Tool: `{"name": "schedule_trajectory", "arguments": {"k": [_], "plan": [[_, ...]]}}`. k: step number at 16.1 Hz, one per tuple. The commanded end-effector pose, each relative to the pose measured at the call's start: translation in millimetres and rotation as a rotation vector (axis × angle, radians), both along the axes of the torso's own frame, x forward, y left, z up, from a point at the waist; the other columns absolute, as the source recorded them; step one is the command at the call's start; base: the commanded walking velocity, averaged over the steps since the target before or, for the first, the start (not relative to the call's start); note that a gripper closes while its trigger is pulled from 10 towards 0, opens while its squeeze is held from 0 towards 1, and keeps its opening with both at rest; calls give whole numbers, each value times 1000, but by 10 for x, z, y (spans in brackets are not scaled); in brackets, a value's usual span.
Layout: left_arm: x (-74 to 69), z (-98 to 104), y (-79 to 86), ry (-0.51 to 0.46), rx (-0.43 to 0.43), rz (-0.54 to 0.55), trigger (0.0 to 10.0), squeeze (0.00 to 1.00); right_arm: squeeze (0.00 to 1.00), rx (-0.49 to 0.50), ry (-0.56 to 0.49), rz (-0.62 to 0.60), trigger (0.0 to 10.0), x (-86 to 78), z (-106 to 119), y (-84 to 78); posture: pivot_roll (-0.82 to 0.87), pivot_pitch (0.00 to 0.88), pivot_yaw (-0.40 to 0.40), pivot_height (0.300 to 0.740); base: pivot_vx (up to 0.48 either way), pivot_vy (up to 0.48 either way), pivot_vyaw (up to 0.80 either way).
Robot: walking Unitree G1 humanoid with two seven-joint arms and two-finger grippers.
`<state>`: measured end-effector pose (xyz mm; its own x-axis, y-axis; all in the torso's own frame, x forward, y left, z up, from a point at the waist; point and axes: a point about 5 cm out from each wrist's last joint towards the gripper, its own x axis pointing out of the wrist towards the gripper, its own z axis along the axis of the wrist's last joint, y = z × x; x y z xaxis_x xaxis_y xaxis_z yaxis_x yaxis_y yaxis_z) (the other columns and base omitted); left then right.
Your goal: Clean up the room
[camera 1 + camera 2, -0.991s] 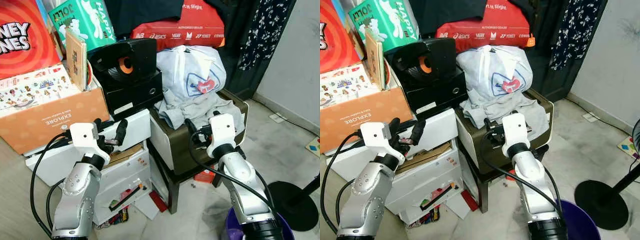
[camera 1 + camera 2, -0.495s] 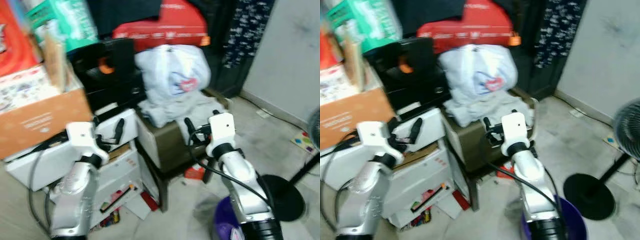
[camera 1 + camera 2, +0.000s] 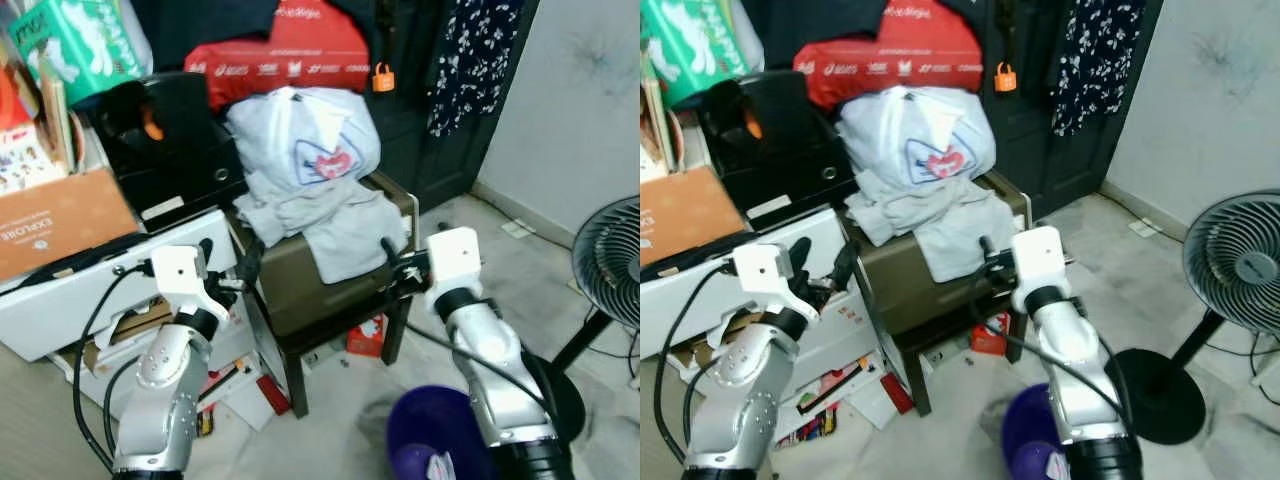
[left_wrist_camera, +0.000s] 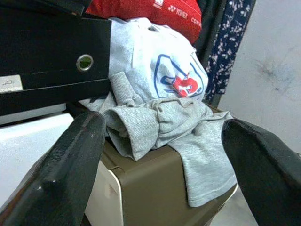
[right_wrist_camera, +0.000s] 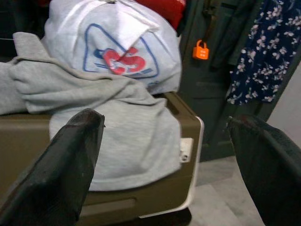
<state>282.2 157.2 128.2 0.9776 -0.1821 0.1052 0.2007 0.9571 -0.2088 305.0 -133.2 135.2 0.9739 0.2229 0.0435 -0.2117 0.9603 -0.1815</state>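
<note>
The grey sweatshirt (image 3: 320,215) lies crumpled on top of the olive-brown storage box (image 3: 930,275), straight ahead of both my grippers and a little above them, with one flap hanging down over the box's front edge. Its long axis runs across me, from the bunched end on my left toward the draped end on my right. My right gripper (image 3: 392,268) is the nearer one, just beside that hanging flap; my left gripper (image 3: 228,272) sits off the box's left front corner. Both pairs of jaws are spread wide and hold nothing (each wrist view frames the cloth between its two black fingers).

A white plastic bag with a red-and-blue logo (image 5: 117,52) rests on the sweatshirt's far side, so I judge a pull may drag it along.

The box stands on a dark low table (image 3: 300,365). Around it: a purple bin (image 3: 440,445) by my right arm, a standing fan (image 3: 1240,265), stacked white drawers (image 3: 90,300), a marble floor (image 3: 1140,250).
</note>
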Motion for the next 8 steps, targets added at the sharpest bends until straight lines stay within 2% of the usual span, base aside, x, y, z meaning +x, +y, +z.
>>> {"name": "schedule_trajectory", "arguments": {"k": [1,8], "plan": [[7,13,63,-1,11,24,10000,0,0,9,-19,19,10000,9,49,71,-25,0,30,740,0,0,444],[17,9,57,-3,18,22,10000,0,0,5,-17,23,10000,15,39,74,-24,0,28,740,0,0,800]]}}
